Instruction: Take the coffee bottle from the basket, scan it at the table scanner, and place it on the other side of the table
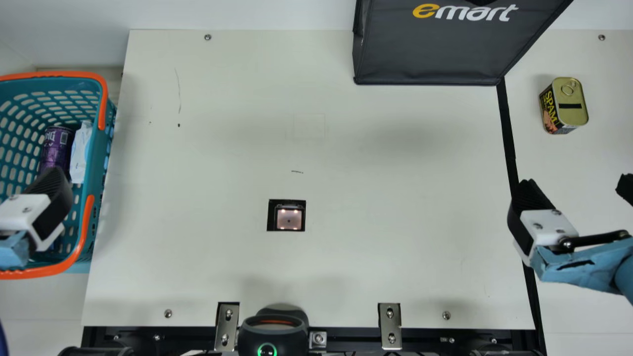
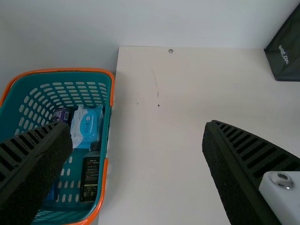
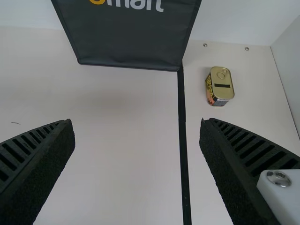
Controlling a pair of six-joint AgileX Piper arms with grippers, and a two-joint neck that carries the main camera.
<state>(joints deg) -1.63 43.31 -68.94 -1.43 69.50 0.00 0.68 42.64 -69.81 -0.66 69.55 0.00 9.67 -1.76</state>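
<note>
In the main view my left gripper (image 1: pixel 48 200) is over the front part of the teal basket (image 1: pixel 90 148), one finger showing. The left wrist view shows the left gripper (image 2: pixel 138 133) with fingers wide apart and nothing between them. A dark coffee bottle (image 2: pixel 90 177) lies in the basket (image 2: pixel 107 133) along its table-side wall, below a light blue pack. My right gripper (image 1: pixel 576 190) stands open over the table's right part, near the black line; its own view shows the right gripper (image 3: pixel 136 126) holding nothing. The table scanner (image 1: pixel 289 219) is lit at the table's middle.
A purple can (image 1: pixel 57 148) and a white-and-blue pack (image 1: pixel 80 152) are in the basket. A dark bag (image 1: pixel 435 49) stands at the back, and a yellow-topped tin (image 1: pixel 573 102) right of the black line (image 1: pixel 507 128). A black device (image 1: pixel 273 336) sits at the front edge.
</note>
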